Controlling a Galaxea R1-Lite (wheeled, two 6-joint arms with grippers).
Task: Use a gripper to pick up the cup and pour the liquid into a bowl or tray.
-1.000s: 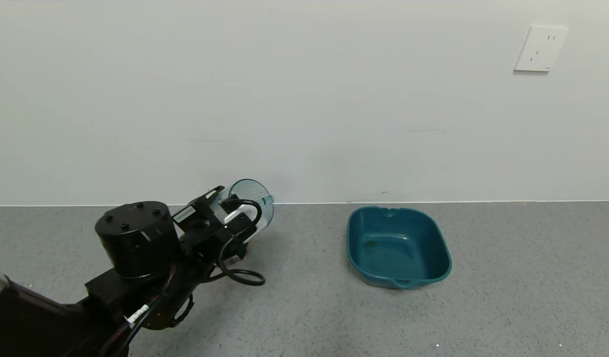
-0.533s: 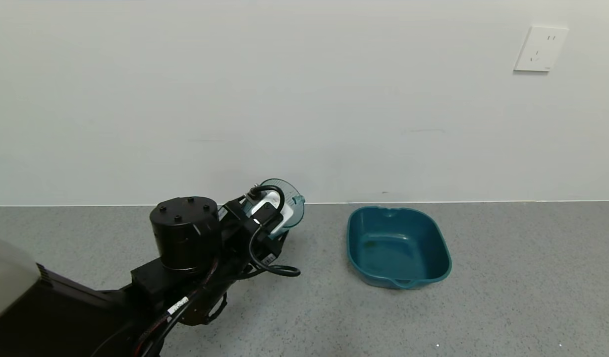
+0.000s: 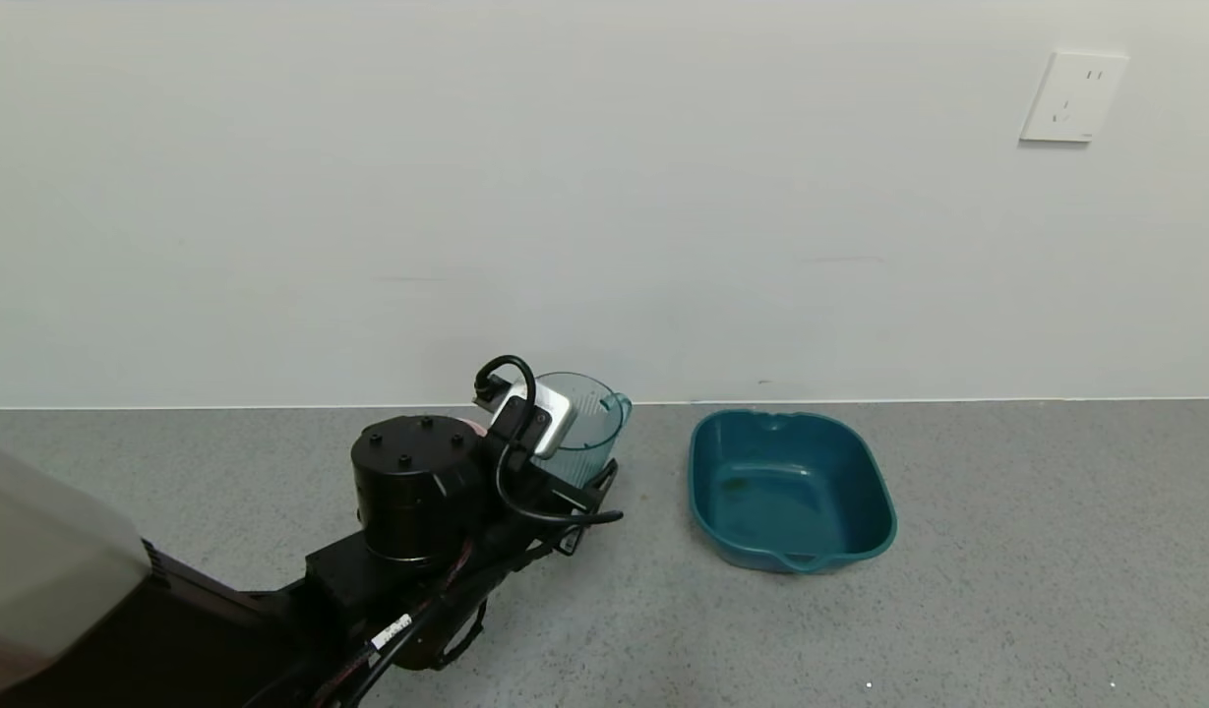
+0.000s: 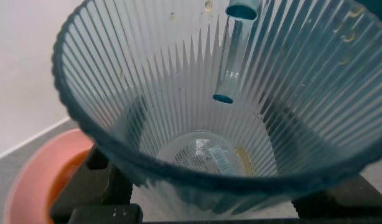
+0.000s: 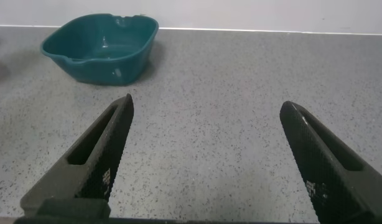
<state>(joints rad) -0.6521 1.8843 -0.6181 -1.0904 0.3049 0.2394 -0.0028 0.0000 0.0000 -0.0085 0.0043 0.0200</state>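
Left gripper (image 3: 574, 472) swung right, ribbed teal cup (image 3: 586, 425) now upright, empty.

Left arm enters from the lower left of the head view and reaches toward frame centre, the black cylindrical joint riding above the forearm. Left gripper (image 3: 574, 462) sits just left of centre, clamped on the cup (image 3: 586, 433), which it holds roughly upright. Right gripper (image 5: 209, 155) shows only in its wrist view: 2 black fingers (image 5: 91, 155) spread wide at the lower frame corners, nothing between them.
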